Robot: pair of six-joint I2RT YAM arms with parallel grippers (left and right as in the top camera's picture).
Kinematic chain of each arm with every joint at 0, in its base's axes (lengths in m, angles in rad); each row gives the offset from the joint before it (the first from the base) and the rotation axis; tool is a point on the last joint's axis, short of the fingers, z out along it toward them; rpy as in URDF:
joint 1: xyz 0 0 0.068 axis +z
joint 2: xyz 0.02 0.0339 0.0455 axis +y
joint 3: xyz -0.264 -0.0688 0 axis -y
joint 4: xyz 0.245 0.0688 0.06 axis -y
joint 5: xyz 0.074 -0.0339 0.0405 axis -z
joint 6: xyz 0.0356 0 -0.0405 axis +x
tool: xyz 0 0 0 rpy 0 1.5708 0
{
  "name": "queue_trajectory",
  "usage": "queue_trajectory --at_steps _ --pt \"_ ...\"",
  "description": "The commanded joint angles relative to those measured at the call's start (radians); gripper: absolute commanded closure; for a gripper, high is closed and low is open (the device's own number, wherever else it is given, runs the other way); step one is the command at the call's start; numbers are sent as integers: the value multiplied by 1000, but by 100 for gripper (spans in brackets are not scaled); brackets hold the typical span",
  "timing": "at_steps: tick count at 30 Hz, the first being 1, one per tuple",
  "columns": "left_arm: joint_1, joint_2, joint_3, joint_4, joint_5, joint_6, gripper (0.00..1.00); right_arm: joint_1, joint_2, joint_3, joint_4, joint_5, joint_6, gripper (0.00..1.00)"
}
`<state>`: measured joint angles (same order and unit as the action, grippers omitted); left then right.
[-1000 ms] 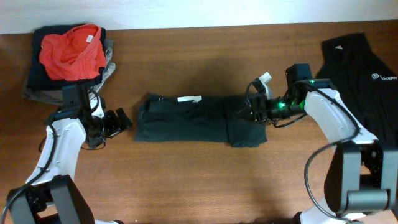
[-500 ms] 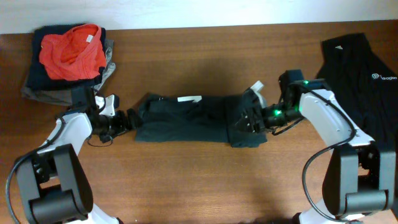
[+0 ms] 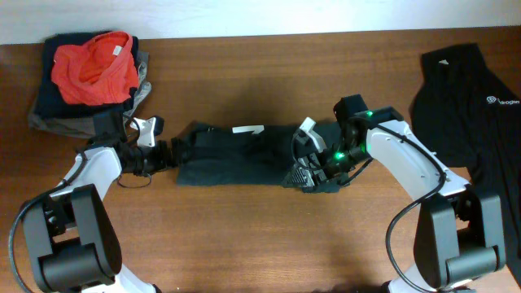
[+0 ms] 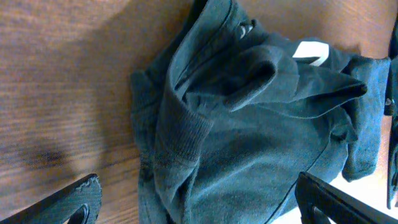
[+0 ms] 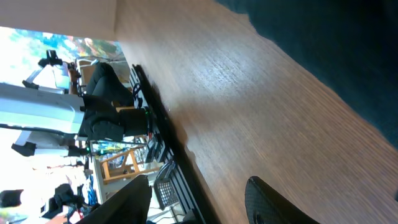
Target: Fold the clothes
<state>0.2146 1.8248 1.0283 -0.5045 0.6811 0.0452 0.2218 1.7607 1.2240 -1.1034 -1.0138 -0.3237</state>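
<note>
Bunched black shirt [image 3: 236, 156], second shirt [image 3: 460, 106] far right

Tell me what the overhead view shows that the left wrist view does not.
Only overhead: the pile of clothes topped by a red garment, and a spread black shirt with a white logo. Only left wrist: the ribbed hem and the bunched folds at the shirt's end. Both: the folded dark shirt with its white neck label on the brown wooden table.

Shirt [image 3: 236, 155] in the middle of the table [image 3: 244, 236], clothes pile [image 3: 89, 73] far left, second shirt [image 3: 464, 98] far right
</note>
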Motion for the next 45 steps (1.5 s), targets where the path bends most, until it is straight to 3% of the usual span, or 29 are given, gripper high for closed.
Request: queue_trajectory --at_steps 1,12,25,28,32,37,41,45 --pt "-5 26 -6 16 34 25 1 20 -8 3 -1 5 -20 47" --pt "-31 143 -6 35 42 24 1 33 -8 3 -2 5 -16 46" --pt "-166 227 -6 50 64 13 4 33 -8 3 -1 5 -16 47" --pt "-203 227 -6 51 64 0 18 33 -8 3 -1 5 -16 46" --pt "-239 227 -6 51 64 0 23 33 -8 3 0 5 -16 47" --pt "-256 227 -6 56 63 0 59 33 -8 3 -1 5 -16 47" --pt "-245 227 -6 53 34 -18 95 33 -8 3 -1 5 -16 47" --pt "-204 227 -6 40 -17 -38 99 33 -8 3 -2 5 -16 47"
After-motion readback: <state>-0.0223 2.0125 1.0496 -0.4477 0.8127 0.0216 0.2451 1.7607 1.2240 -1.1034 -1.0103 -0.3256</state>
